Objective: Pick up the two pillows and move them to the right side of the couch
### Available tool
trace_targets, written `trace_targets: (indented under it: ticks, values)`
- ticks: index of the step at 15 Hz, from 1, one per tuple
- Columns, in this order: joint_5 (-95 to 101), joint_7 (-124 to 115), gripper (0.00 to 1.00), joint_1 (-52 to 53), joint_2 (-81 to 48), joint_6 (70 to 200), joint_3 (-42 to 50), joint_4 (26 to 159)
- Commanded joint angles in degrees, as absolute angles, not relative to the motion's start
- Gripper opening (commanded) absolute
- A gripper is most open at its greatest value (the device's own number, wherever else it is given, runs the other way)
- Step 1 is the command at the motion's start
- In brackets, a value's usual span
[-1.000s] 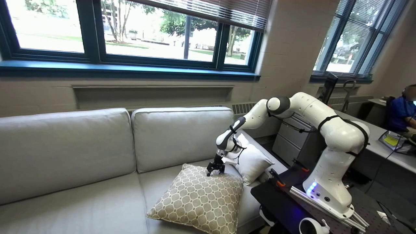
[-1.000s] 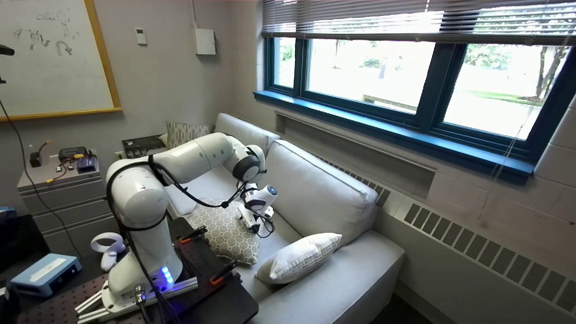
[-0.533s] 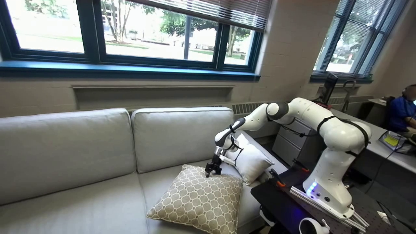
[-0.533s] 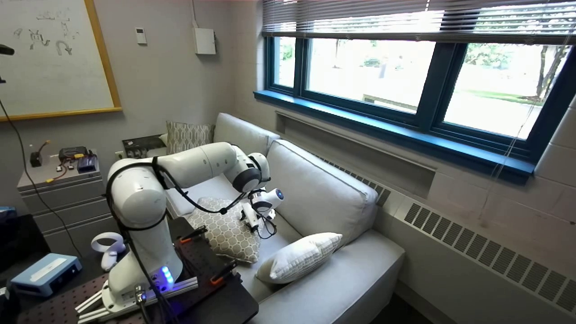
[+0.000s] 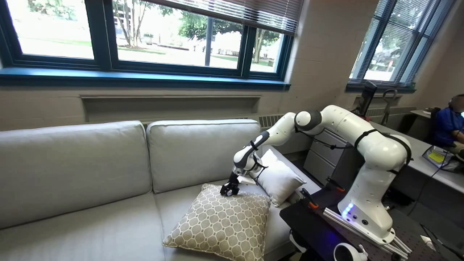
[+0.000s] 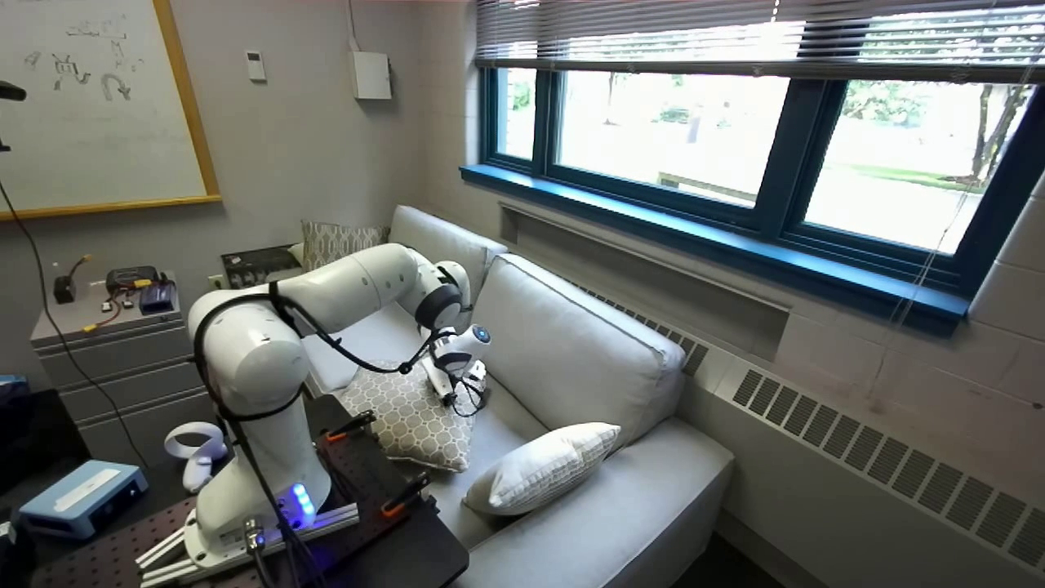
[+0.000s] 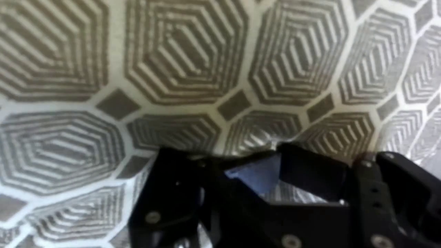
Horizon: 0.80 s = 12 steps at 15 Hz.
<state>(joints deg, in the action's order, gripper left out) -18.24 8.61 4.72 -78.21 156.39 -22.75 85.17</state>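
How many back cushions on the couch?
2: the near back cushion, by the visible armrest, and the far back cushion, beside it along the couch. No others show.

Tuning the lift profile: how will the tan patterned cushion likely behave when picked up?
The tan patterned cushion is probably soft and pliable: its fabric looks creased beside the fingers. Likely light for its size, given its plump, stuffed look. Unlikely to roll, lying broad side up on the couch, though its tapered corners may sag.
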Motion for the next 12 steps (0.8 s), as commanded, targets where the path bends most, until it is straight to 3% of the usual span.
trace_targets:
  ticks: [1, 12]
  values:
    - [-17.1, 3.2, 0.03, 9.7, -72.0, 168.5, -21.8, 95.3]
    - [-18.2, -11.8, 0.04, 25.0, -55.0, 190.2, -13.0, 118.9]
